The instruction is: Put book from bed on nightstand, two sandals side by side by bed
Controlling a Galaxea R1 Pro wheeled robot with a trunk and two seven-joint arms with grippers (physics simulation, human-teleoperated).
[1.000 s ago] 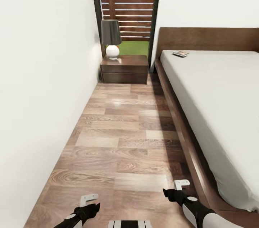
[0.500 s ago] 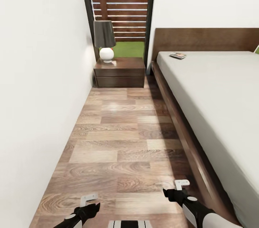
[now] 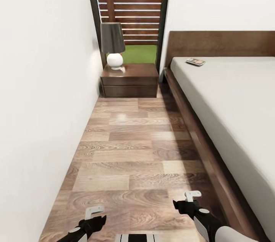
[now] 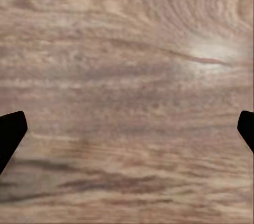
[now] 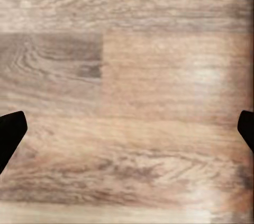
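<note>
The book [image 3: 195, 61] lies flat on the pale mattress of the bed [image 3: 236, 112], close to the dark headboard at the far end. The nightstand [image 3: 130, 78] stands in the corner between bed and wall, under the slatted window [image 3: 130, 5]. Low in the head view, my left gripper [image 3: 94, 217] and right gripper [image 3: 189, 204] hang over the wood floor, far from the book. In the wrist views the left gripper [image 4: 127, 134] and right gripper [image 5: 127, 134] show dark fingertips wide apart with nothing between them. The sandals are out of view.
A lamp [image 3: 113, 45] with a dark shade and white round base takes the left half of the nightstand top. A white wall [image 3: 38, 100] runs along the left. The plank floor [image 3: 133, 150] forms a narrow aisle between wall and bed frame.
The whole head view has shifted as the camera moved; nightstand, bed and book sit slightly nearer and to the right. Both arms keep the same pose, grippers still open.
</note>
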